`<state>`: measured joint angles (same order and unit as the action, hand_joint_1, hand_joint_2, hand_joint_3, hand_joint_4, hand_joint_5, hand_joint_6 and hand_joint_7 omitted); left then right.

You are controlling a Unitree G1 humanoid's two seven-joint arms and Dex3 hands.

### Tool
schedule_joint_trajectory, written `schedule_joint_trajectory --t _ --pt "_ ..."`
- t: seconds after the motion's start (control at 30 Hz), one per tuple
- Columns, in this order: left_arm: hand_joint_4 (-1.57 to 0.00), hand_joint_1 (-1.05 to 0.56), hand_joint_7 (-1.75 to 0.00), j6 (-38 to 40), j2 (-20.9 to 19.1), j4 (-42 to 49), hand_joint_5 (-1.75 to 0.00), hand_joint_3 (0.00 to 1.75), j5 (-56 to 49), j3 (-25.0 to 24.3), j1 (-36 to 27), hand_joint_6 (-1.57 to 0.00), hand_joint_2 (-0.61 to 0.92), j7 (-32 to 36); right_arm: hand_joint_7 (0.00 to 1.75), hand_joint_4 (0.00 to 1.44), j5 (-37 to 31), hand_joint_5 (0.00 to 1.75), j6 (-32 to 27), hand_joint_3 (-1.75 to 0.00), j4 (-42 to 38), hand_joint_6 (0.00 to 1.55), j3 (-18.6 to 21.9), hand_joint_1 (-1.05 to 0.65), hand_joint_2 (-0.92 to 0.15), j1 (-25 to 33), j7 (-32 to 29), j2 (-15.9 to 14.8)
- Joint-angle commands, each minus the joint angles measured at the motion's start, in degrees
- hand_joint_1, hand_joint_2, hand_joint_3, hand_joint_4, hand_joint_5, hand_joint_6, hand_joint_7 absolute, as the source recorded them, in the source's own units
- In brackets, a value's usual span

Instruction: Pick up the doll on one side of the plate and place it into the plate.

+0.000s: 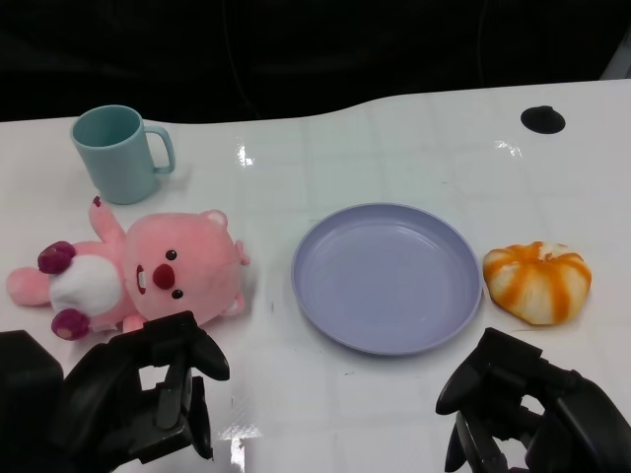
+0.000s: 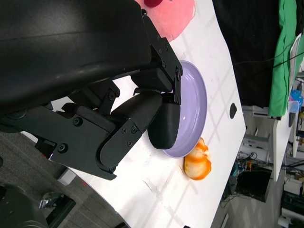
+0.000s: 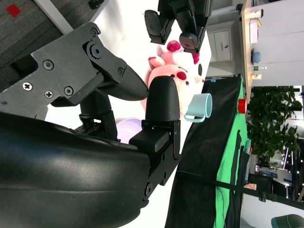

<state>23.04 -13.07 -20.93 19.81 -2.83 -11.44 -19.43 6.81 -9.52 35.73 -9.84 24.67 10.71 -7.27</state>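
A pink plush doll (image 1: 148, 271) with a white belly and maroon paws lies on the white table, left of the lavender plate (image 1: 386, 276). The plate holds nothing. In the right wrist view the doll (image 3: 172, 71) shows beyond my fingers, and the plate (image 2: 195, 102) shows in the left wrist view. My left hand (image 1: 138, 399) hovers just in front of the doll, fingers curled and apart, holding nothing. My right hand (image 1: 527, 409) sits near the table's front edge, below the plate's right side, fingers apart and empty.
A teal mug (image 1: 120, 153) stands behind the doll at the far left. An orange-and-white striped plush (image 1: 537, 281) lies right of the plate. A black round cap (image 1: 543, 119) sits at the table's far right.
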Motion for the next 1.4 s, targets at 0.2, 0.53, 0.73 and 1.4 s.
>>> schedule_joint_trajectory --t 0.2,0.53,0.73,1.4 --pt "-0.89 -0.06 -1.7 -0.9 -0.9 0.8 -1.75 1.4 -0.2 -0.5 0.6 -0.74 0.44 -1.0 1.54 0.63 0.1 1.74 -0.2 -1.21 0.7 0.53 0.2 -0.24 -0.55 -0.1 -0.2 -0.1" --pt "-0.88 -0.07 -1.7 -0.5 -1.0 0.4 -1.75 1.39 -0.2 -0.5 0.5 -0.74 0.44 -0.7 1.53 0.62 0.1 1.74 -0.1 -1.2 0.7 0.53 0.2 -0.25 -0.55 -0.1 -0.1 -0.2" --pt "-0.89 -0.07 -1.7 -0.1 -1.0 0.5 -1.75 1.39 -0.2 -0.6 0.7 -0.74 0.44 -0.5 1.54 0.62 0.0 1.75 -0.4 -1.2 0.7 0.53 0.2 -0.25 -0.55 -0.3 -0.2 -0.2" --pt "-0.78 -0.12 -1.23 -1.8 1.0 0.9 -1.53 1.29 3.3 -3.2 1.1 -0.75 0.44 -1.2 1.54 0.63 -0.4 1.75 0.2 -1.22 -0.1 0.53 0.1 -0.24 -0.54 -0.8 -0.3 -0.1"
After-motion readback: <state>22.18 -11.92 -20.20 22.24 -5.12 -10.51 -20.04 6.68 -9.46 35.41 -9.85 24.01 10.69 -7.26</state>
